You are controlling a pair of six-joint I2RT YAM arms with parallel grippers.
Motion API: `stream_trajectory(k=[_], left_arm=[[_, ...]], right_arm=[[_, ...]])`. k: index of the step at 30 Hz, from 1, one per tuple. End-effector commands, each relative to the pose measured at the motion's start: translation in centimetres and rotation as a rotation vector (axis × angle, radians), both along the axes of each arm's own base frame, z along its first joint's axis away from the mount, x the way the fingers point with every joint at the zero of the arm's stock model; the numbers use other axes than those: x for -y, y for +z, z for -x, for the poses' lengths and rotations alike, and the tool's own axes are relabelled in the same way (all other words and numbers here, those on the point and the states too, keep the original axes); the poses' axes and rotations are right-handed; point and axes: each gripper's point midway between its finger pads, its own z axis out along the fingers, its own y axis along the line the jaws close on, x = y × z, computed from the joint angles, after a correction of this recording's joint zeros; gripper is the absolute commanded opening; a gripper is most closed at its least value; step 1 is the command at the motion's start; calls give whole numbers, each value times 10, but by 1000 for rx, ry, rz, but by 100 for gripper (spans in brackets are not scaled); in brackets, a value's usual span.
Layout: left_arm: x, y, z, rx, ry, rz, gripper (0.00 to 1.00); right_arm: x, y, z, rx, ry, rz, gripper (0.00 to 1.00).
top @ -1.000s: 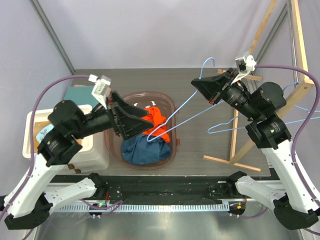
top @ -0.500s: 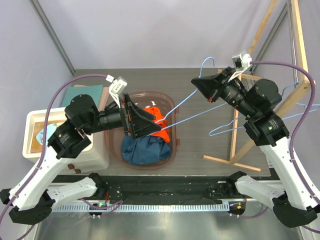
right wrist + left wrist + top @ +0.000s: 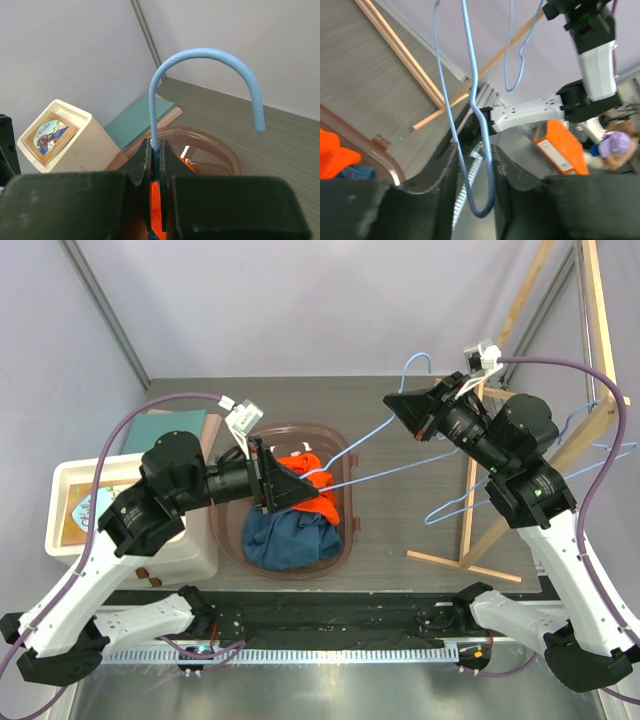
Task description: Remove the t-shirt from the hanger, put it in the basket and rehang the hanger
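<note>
While the right gripper (image 3: 155,150) is clamped tight on the neck of the light-blue wire hanger (image 3: 205,51), just under its hook, it holds that hanger raised above the dark wood-grain bench (image 3: 400,535), slanting down and left toward the brown translucent plastic basket (image 3: 290,426). At the hanger's low left end the left gripper (image 3: 475,165) stands narrow, one finger on each side of the bent wire corner; whether it actually pinches the wire cannot be told. Wire visible in the left wrist view is bare. The orange t-shirt (image 3: 300,462) lies crumpled in the basket on a dark blue garment (image 3: 285,535), directly under the left gripper. Assessment: removal appears largely or fully accomplished, but the left gripper hides the spot where cloth might catch the wire, so clearance is unconfirmed. Outstanding, by judgement: lift the hanger free and set it aside.
</note>
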Motion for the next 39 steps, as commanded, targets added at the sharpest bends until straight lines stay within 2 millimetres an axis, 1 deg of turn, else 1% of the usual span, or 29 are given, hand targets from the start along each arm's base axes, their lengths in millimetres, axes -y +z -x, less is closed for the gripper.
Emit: stream_trajectory(k=[1,2,3,4,5,7,8,9,11,12,15,19,21,22,23,24,25,26,27,28,29,30,32,33,34,36,37,38,39], left_arm=[[-4,2,-10,27,67,-10,24],[-4,0,-12,23,72,-13,20],[-4,-1,-12,24,78,-15,11],[-6,-1,-14,26,93,-16,6],[-6,-5,-16,20,102,-21,1],[-9,-1,-16,32,118,-4,0],[-11,-4,-22,26,149,-4,0],[-13,-4,-23,24,167,-2,0],[-17,-4,-26,27,198,2,0],[-18,-3,-27,32,207,4,0],[-23,-4,-31,42,245,15,0],[-25,-3,-37,57,278,48,0],[-22,-2,-41,67,288,71,0],[-21,-1,-43,70,291,78,0],[-17,-4,-47,66,293,73,0],[-13,-1,-48,72,282,91,0],[-9,-1,-51,69,278,94,0],[-4,1,-51,71,264,103,0],[7,2,-55,67,239,117,0],[12,7,-56,70,220,132,0],[18,10,-57,72,204,146,0],[30,11,-64,72,187,159,0],[44,22,-63,77,126,195,0],[50,33,-64,96,109,232,0],[63,25,-72,71,88,227,0],[74,44,-75,101,56,278,0],[87,38,-84,85,44,269,0],[93,47,-82,90,16,292,0],[99,53,-85,105,7,318,0]], right_arm=[[-1,30,12,52,34,-57,4],[-1,31,13,50,37,-59,9],[-1,32,15,49,42,-61,11],[-1,32,16,48,45,-60,13],[0,32,18,48,46,-62,19],[2,36,23,57,48,-67,29],[2,36,24,55,50,-66,43],[3,38,26,59,50,-68,54],[6,43,33,67,50,-73,65],[8,46,36,71,48,-79,78],[19,61,50,112,29,-108,92],[31,91,80,202,48,-155,95],[40,112,106,280,73,-199,95],[43,118,115,308,81,-216,95],[52,129,135,357,90,-241,95],[58,139,147,403,94,-264,95],[63,144,155,428,86,-280,94],[79,153,179,489,71,-312,93],[90,157,181,513,19,-344,92],[102,159,190,537,-21,-366,92],[114,161,196,552,-64,-388,91],[133,159,208,572,-130,-408,91],[173,154,204,539,-329,-485,89],[192,145,213,529,-401,-496,88],[215,138,208,493,-524,-536,88],[238,119,208,447,-640,-548,86],[255,113,218,448,-701,-570,85],[268,105,219,427,-768,-585,83],[274,99,220,414,-802,-580,81]])
